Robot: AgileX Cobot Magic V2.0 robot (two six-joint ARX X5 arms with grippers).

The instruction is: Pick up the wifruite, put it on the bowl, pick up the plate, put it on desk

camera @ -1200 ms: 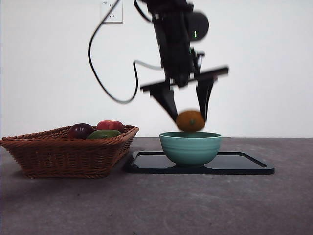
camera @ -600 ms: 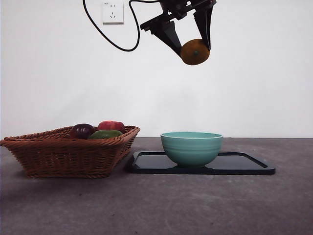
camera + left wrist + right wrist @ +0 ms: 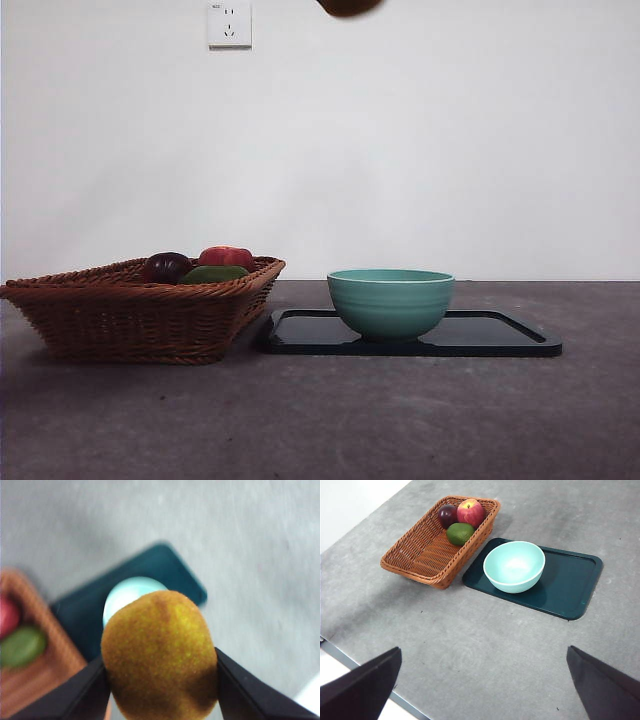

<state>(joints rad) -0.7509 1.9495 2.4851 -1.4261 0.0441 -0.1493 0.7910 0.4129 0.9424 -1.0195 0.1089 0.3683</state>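
My left gripper (image 3: pixel 160 667) is shut on the wifruite (image 3: pixel 160 655), an oval orange-brown fruit, and holds it high above the desk (image 3: pixel 320 420). In the front view only the fruit's underside (image 3: pixel 350 5) shows at the top edge. The mint-green bowl (image 3: pixel 390 300) stands empty on the dark plate (image 3: pixel 500 337). The bowl (image 3: pixel 127 592) shows far below the fruit in the left wrist view. My right gripper (image 3: pixel 482 680) is open and empty, high above the desk's near side, with the bowl (image 3: pixel 514 566) and plate (image 3: pixel 572 587) ahead of it.
A wicker basket (image 3: pixel 130 315) stands left of the plate, touching its corner. It holds a dark purple fruit (image 3: pixel 165 266), a red apple (image 3: pixel 228 256) and a green fruit (image 3: pixel 212 273). A wall socket (image 3: pixel 229 23) is on the back wall.
The left gripper has risen with the wifruite from just above the bowl and out of the front view's top. Only the fruit's underside still shows there. The bowl and plate have not moved.
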